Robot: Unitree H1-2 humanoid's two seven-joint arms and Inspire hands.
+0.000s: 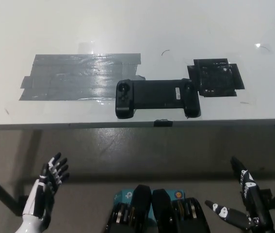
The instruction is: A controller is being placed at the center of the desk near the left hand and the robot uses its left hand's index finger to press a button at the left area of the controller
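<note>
The black controller lies flat near the white desk's front edge, between grey tape and a black taped patch; its buttons are indistinct. Below the desk edge, the left hand and right hand hang empty with fingers spread, wrists cut off.

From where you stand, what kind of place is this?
Probably a lab or test bench: a plain white desk with grey tape and black tape patches, and one black controller set out alone.
</note>
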